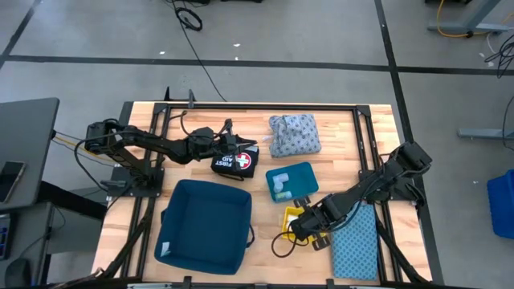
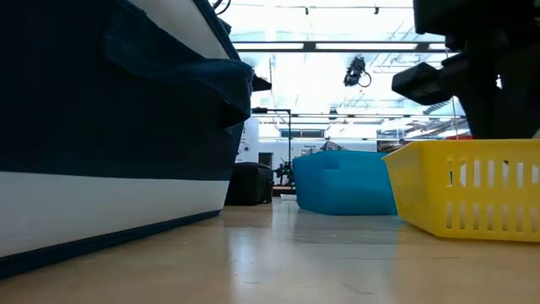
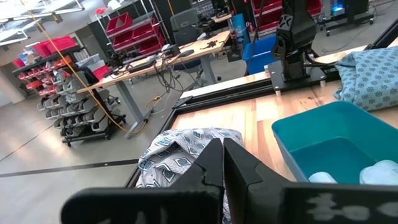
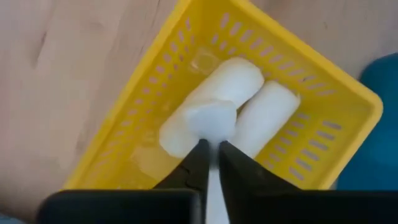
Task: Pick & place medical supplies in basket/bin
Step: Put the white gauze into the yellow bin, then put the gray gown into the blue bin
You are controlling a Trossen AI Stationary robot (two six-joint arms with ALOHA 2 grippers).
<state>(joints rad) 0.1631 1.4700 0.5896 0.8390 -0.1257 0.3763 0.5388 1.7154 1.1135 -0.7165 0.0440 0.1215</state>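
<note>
While I hang inside the yellow basket [image 4: 311, 81] walls, my right fingers [image 4: 211, 163] stand barely apart, pinching a white roll [image 4: 211, 118]; left fingers [image 3: 222, 163] closed.

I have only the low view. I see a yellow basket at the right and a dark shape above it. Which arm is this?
Observer: The right arm. Its end effector points down into the yellow basket.
Operator: Is something inside the basket?
Observer: Yes. Two white rolls lie side by side in it, and a third white roll sits between the end effector's nearly shut fingers.
Operator: And where is the other arm?
Observer: The left end effector is at the back of the table, beside a black first-aid pouch, with its fingers shut.
</note>
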